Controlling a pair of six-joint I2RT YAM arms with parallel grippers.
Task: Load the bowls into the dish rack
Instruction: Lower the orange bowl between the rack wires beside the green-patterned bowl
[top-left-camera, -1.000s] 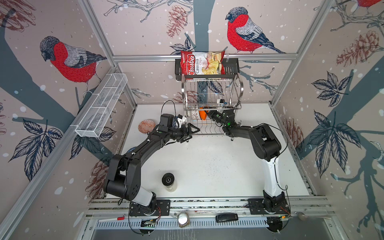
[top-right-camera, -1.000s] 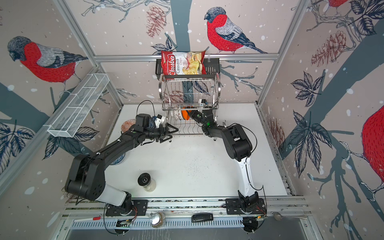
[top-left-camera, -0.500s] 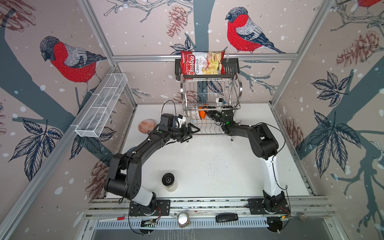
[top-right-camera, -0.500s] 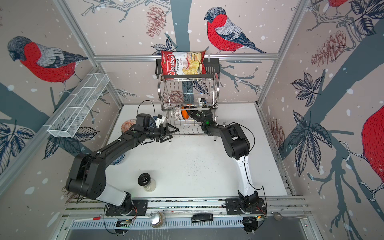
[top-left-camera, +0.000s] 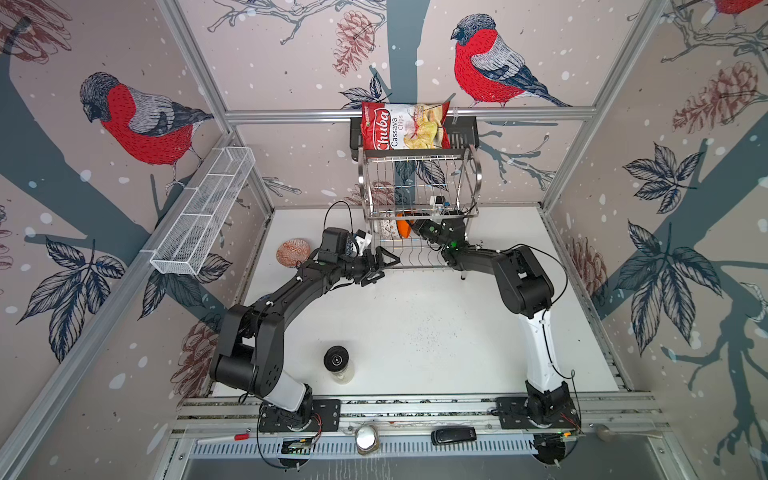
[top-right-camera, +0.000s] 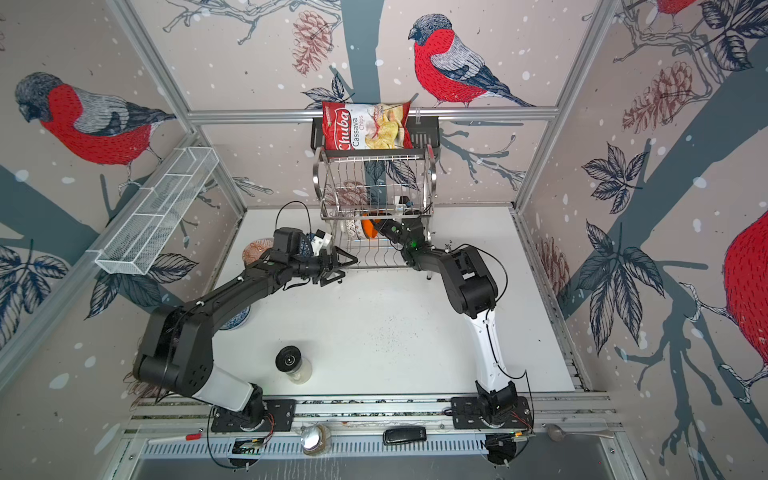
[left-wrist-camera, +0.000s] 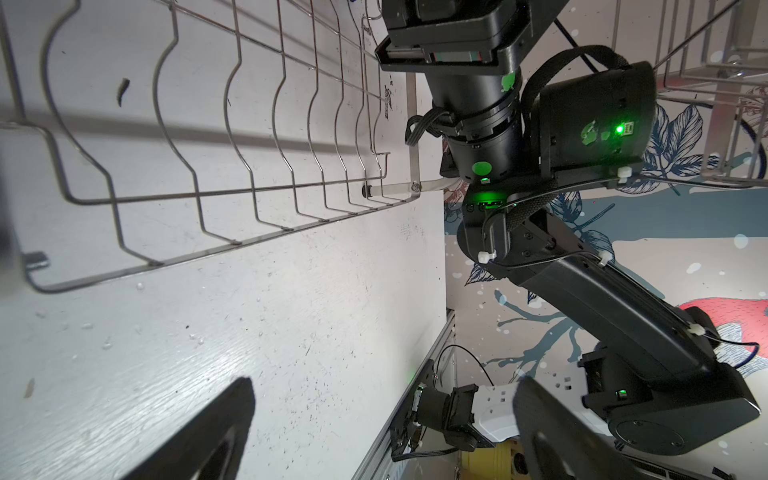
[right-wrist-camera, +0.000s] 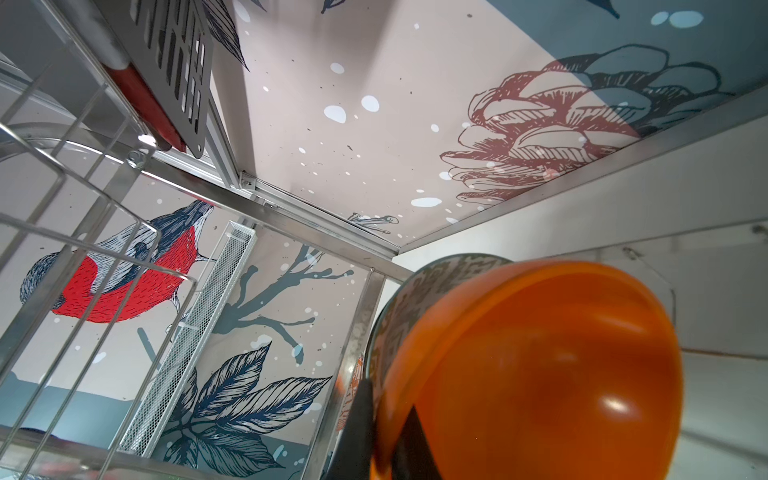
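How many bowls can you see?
5. In the rack: orange bowl, gripped by the right gripper, and a patterned bowl beside it. On the table: red-orange bowl far left, blue bowl behind the left arm, blue-white bowl under it. Another may be hidden.

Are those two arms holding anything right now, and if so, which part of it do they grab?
The right gripper is shut on the plain orange bowl, pinching its rim. The left gripper is open and holds nothing.
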